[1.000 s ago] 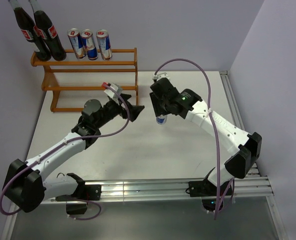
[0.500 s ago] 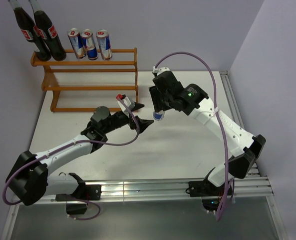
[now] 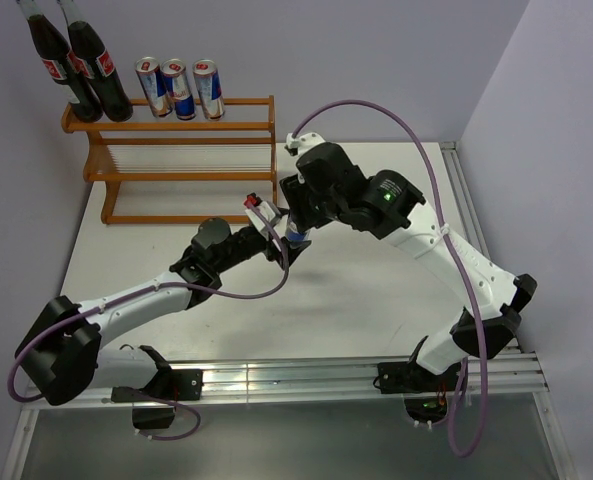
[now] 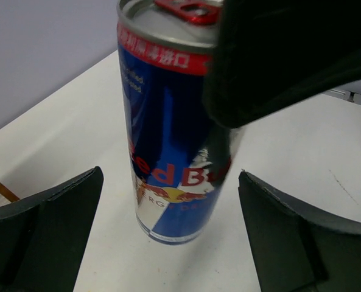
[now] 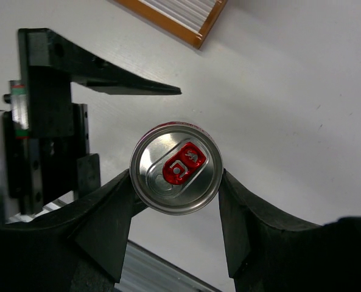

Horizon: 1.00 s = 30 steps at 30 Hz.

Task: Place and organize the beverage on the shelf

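Progress stands at five drinks of six by my count: two cola bottles [image 3: 96,65] and three Red Bull cans [image 3: 179,90] stand in a row on the top tier of the shelf [image 3: 176,176], which sits at the far left corner of the table [image 3: 376,300]. That leaves the fourth can [image 3: 296,236], upright near the table's middle, a little toward the far edge and off the shelf's right end. My right gripper [image 5: 176,182] has it: the arm arches in from the near right corner, wrist bent down over the can, and its fingers [image 5: 122,204] are closed against the can's sides below the rim. The base hangs well clear of the table. My left arm stretches low from the near left corner, and the left gripper [image 4: 168,210] is spread wide, a finger on either side of the can, neither touching, holding nothing. I judge a hand-over is being set up; shelving this can remains.
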### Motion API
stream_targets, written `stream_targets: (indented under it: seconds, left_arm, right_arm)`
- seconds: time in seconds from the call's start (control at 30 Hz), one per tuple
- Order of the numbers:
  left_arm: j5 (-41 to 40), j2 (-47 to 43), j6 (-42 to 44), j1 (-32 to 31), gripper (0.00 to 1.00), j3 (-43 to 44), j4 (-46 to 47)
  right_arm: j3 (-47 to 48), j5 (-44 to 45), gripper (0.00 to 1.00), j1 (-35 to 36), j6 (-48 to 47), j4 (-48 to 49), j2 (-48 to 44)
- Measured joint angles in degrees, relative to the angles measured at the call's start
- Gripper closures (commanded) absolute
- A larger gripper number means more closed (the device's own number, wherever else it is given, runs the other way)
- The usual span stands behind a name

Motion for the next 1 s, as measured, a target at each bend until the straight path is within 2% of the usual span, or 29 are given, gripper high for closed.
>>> stream_targets:
  seconds: [0.1, 0.2, 0.27, 0.3, 0.43, 0.57, 0.63, 0.67, 0.77, 0.87, 0.97, 1.0]
  left_arm:
    - [-1.33, 0.35, 0.81, -0.26, 0.03, 0.0, -0.2]
    - [-2.38, 0.7, 1.01, -0.33, 0.13, 0.0, -0.81]
    - [-2.64, 0.7, 0.98, -0.42, 0.23, 0.0, -0.85]
    - [-2.73, 0.7, 1.07, -0.46, 0.33, 0.0, -0.9]
    - [-2.93, 0.66, 1.18, -0.85, 0.31, 0.0, -1.16]
    - [-3.04, 0.26, 1.16, -1.03, 0.21, 0.0, -1.31]
    - [-3.19, -0.11, 1.07, -1.03, 0.2, 0.0, -1.31]
    - [-3.26, -0.31, 1.01, -1.03, 0.2, 0.0, -1.31]
    - [-3.65, -0.81, 0.79, -1.11, 0.3, 0.0, -1.31]
    - [-3.85, -1.2, 0.76, -1.22, 0.32, 0.0, -1.29]
    - [-3.72, -1.49, 0.57, -1.4, 0.53, 0.0, -1.38]
    - [-3.56, -1.51, 0.57, -1.51, 0.68, 0.0, -1.4]
  right_arm:
    - [1.84, -0.26, 0.73, 1.51, -0.02, -0.98, 0.0]
    - [2.8, -0.44, 0.72, 2.45, -0.02, -1.14, 0.0]
    - [2.82, -0.44, 0.72, 2.82, -0.04, -1.22, 0.0]
    - [2.82, -0.48, 0.72, 2.99, -0.02, -1.22, 0.15]
    - [2.82, -0.52, 0.72, 3.1, 0.0, -1.07, 0.83]
    - [2.82, -0.52, 0.72, 3.26, 0.02, -1.27, 1.68]
    - [2.91, -0.31, 0.72, 3.34, 0.0, -1.42, 1.99]
    - [3.02, -0.2, 0.72, 3.39, 0.02, -1.53, 2.16]
    - [3.37, 0.09, 0.71, 3.61, 0.02, -1.73, 2.4]
    - [3.58, 0.35, 0.71, 3.8, 0.02, -1.68, 2.4]
    - [3.65, 0.59, 0.69, 3.87, 0.07, -1.46, 2.47]
    - [3.67, 0.76, 0.68, 3.87, 0.17, -1.27, 2.49]
